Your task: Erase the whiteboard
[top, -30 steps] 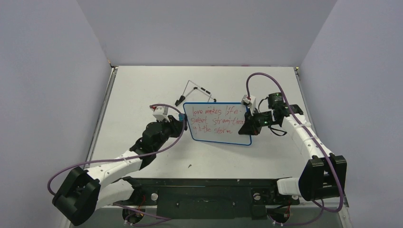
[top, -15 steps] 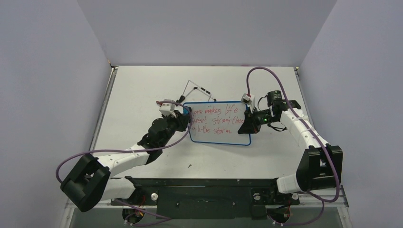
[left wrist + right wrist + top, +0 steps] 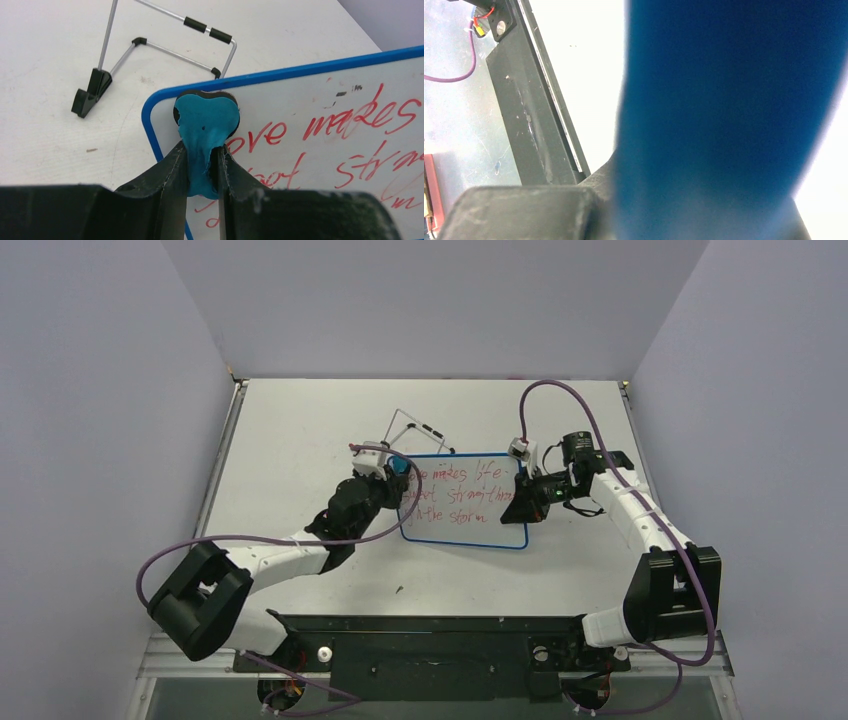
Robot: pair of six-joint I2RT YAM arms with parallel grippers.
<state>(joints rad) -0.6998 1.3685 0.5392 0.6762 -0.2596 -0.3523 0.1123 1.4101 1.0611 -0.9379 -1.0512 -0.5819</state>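
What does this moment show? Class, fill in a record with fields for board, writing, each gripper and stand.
Board: whiteboard, blue rim, rounded corners
Writing: red, three lines, not erased
Left: left gripper shut on teal eraser, at the board's far left corner
Right: right gripper shut on the board's right edge
Stand: wire stand, detached, lying behind the board

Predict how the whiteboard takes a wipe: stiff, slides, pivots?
Likely stiff: the whiteboard looks flat, its rim straight. It probably won't slide freely, since the right gripper is shut on its right edge. With the eraser in the left gripper at the opposite corner, and the wire stand lying apart, it might pivot about that single grip.
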